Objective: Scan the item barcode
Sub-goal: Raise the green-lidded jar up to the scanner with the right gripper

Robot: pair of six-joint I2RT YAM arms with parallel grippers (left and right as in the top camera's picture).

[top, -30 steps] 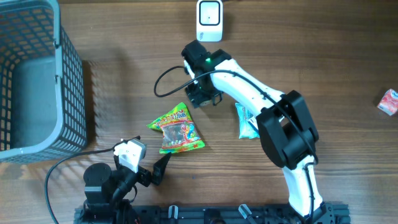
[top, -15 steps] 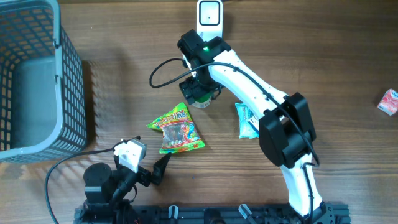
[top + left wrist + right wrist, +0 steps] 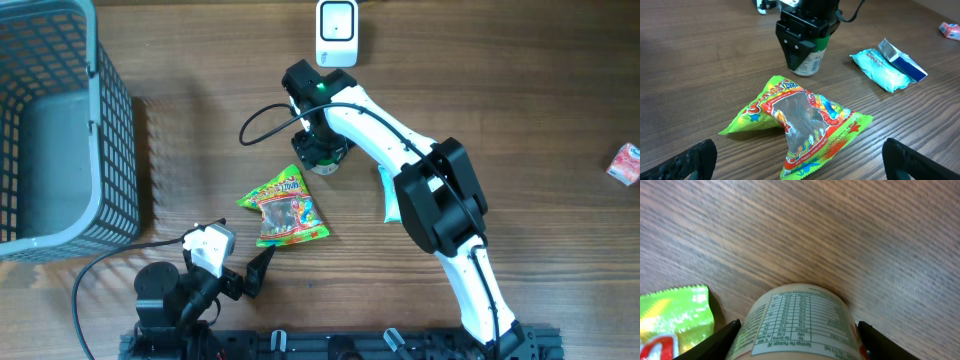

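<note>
- Item: cup [image 3: 810, 64], white with a green top, upright on the table [image 3: 520, 80], just far of the candy bag [image 3: 800, 122] and near of the scanner [image 3: 337, 32], apart from both.
- Right gripper [image 3: 797, 330]: lowered over the cup, one finger on each side and close against its wall. Whether the fingers press it cannot be told.
- Left gripper [image 3: 802, 162]: spread wide and empty, at the near edge, aimed at the candy bag.
- Progress: early, by my reading. The cup is reached but not lifted, and it is not yet turned toward the scanner. Lift, carry, presentation of the code and the scan itself remain.
- Hidden: the barcode. Only a nutrition panel faces the right wrist camera, so which side carries the code is unknown.
- Hidden: from overhead, most of the cup under the right gripper, and part of the blue packet [image 3: 877, 70] under the right arm.
- Other stock: basket [image 3: 110, 120] at far left; small red pack [image 3: 625, 163] at far right, too small to identify.
</note>
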